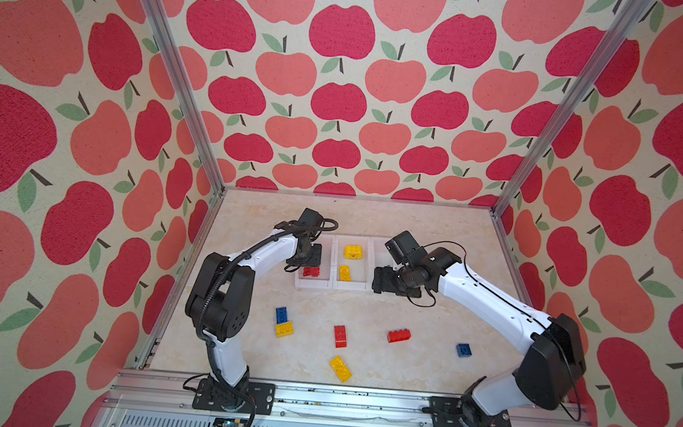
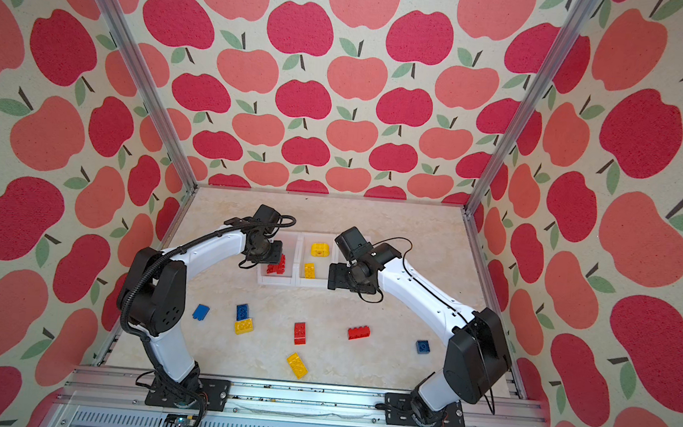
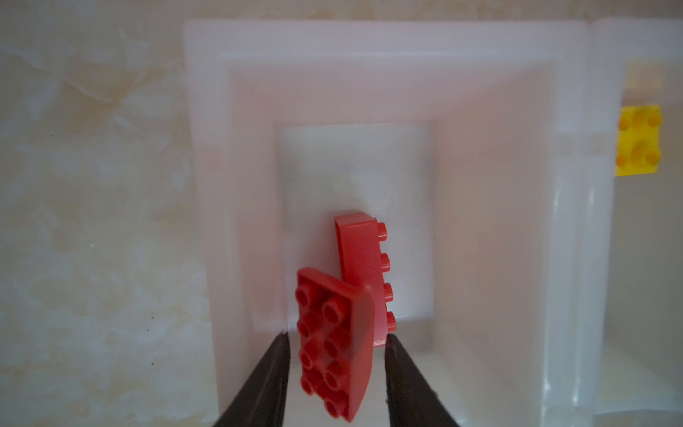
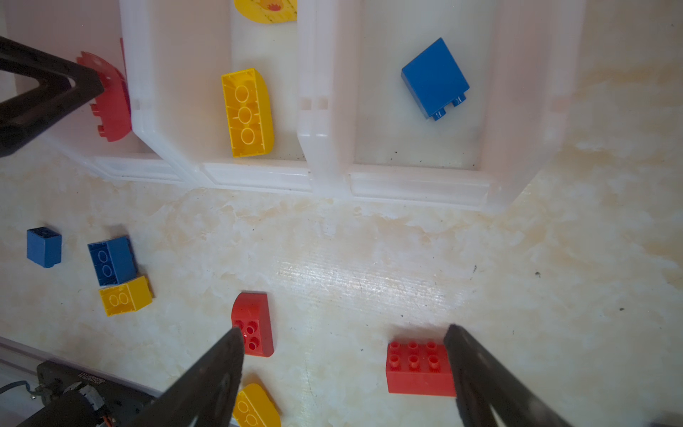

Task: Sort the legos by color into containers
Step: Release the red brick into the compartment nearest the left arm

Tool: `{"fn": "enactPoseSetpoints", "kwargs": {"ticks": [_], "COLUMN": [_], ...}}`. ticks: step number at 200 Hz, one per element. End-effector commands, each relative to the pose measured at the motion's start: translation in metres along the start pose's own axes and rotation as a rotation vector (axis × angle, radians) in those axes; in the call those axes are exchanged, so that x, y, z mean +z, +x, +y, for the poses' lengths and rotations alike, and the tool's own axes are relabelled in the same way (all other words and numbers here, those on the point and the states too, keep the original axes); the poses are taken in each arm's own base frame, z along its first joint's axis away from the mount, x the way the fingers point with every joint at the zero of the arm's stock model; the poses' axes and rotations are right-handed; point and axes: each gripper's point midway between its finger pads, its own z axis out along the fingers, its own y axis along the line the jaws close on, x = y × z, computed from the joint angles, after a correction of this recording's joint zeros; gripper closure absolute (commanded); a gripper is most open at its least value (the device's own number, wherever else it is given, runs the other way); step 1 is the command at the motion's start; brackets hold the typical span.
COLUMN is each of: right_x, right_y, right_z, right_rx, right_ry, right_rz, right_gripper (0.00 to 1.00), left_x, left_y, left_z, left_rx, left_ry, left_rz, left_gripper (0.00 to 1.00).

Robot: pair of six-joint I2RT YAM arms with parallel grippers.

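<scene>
My left gripper (image 3: pixel 337 335) hangs over the left of three joined white containers (image 1: pixel 312 284), its jaws slightly open. A red lego (image 3: pixel 332 344) sits loose between the fingers, with a thin gap on each side. A second red lego (image 3: pixel 364 266) lies on its side in that bin. The middle bin holds two yellow legos (image 4: pixel 248 112), one of them rounded (image 1: pixel 352 252). A blue lego (image 4: pixel 434 79) lies in the right bin. My right gripper (image 4: pixel 344 329) hovers wide open in front of the right bin, with nothing between its fingers.
Loose legos lie on the marble table in front of the bins: blue (image 1: pixel 281 315) touching yellow (image 1: pixel 284 329), red (image 1: pixel 340 336), red (image 1: pixel 399 336), blue (image 1: pixel 463 349), yellow (image 1: pixel 340 368), and another blue (image 2: pixel 201 312) by the left arm. Patterned walls enclose the table.
</scene>
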Motion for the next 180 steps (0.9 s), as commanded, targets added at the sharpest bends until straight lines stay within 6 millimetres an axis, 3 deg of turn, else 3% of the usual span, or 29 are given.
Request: {"fn": "enactPoseSetpoints", "kwargs": {"ticks": [1,64,119,180], "right_x": [-0.002,0.0,0.0,0.002], "right_y": [-0.009,-0.011,-0.004,0.038], "right_z": [0.001,0.001,-0.003,-0.031], "right_rx": [0.019,0.018,0.016,-0.029], "right_ry": [0.0,0.001,0.008,0.071], "right_rz": [-0.011,-0.001,0.017,0.107], "right_gripper": [0.12,0.12,0.12,0.12], "left_x": [-0.006,-0.016,-0.037,-0.063], "left_y": [-0.018,-0.025,-0.028,-0.012], "left_z": [0.0,-0.011,-0.024,-0.028], "left_rx": [-0.003,-0.002,-0.003,-0.027], "left_ry": [-0.014,0.018,0.067,0.117], "left_rz": [-0.049,-0.082,-0.131,-0.169], "left_gripper": [0.5,0.42,0.38,0.34]}}
